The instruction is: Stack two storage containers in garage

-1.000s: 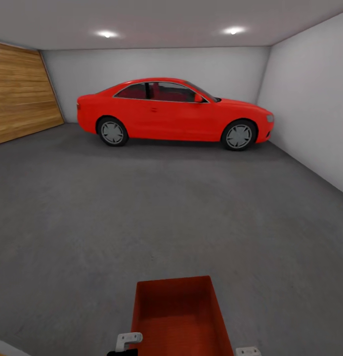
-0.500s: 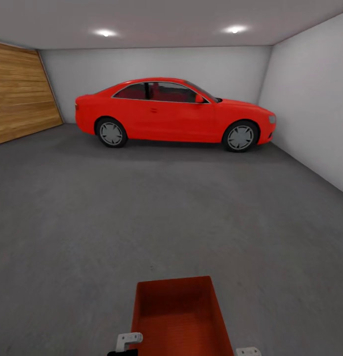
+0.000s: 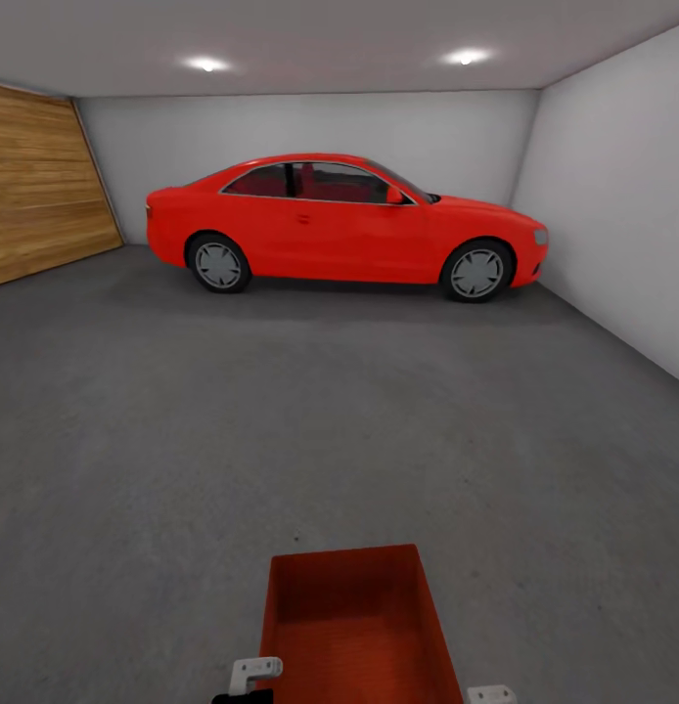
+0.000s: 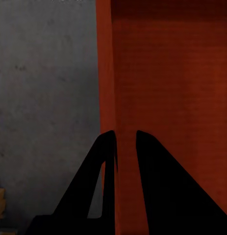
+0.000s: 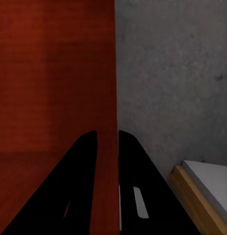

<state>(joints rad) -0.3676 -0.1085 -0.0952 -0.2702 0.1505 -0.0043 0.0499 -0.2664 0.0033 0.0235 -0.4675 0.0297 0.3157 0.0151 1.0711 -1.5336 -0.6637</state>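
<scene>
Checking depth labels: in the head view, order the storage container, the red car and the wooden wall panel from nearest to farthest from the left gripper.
1. storage container: the left gripper pinches its side wall, at the view's bottom.
2. wooden wall panel: along the left wall, its near part closer than the car.
3. red car: parked against the back wall, across the floor.
</scene>
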